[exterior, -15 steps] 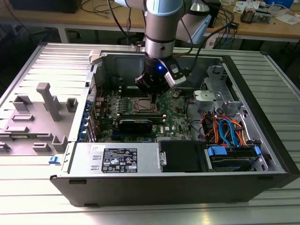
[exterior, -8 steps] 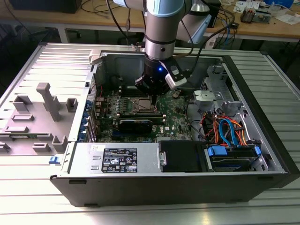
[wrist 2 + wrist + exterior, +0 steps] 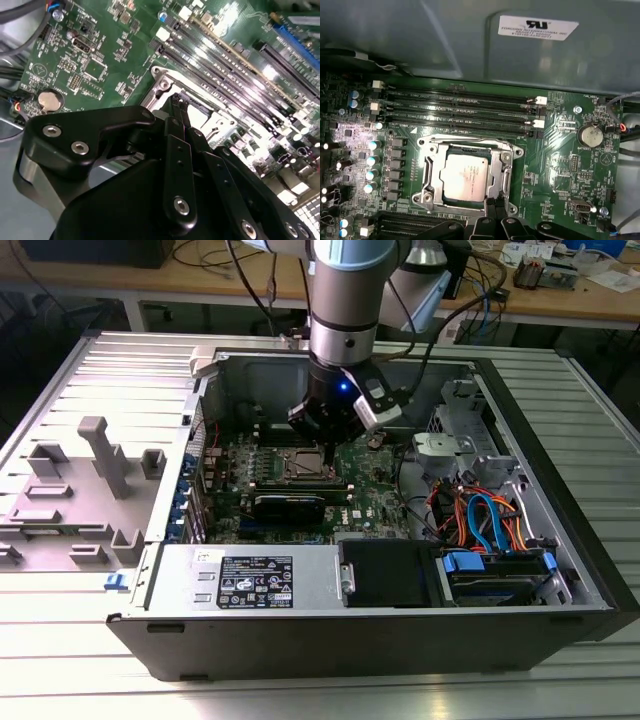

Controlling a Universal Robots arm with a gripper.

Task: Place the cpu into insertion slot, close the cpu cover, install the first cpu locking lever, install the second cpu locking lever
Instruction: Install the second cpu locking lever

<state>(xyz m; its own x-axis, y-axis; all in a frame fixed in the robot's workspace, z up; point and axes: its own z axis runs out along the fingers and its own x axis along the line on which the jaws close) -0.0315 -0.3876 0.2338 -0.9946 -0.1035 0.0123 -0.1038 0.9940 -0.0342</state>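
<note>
Fingers (image 3: 494, 212) of our gripper (image 3: 181, 117) sit pressed together, their tips meeting in a narrow black point right at the edge of the socket, with nothing visibly pinched between them.

We see the cpu (image 3: 464, 176), a flat square with a matte silvery-tan top, already lying in the insertion slot. The cpu cover (image 3: 504, 167), a thin bright metal frame with an open middle, appears folded down around it.

So we judge the levers to be the step in hand: the tips are down beside the frame's near edge. What follows calls for a firm, well-aimed push on a thin, springy wire lever, on a green motherboard (image 3: 372, 502) crowded with small parts.
</note>
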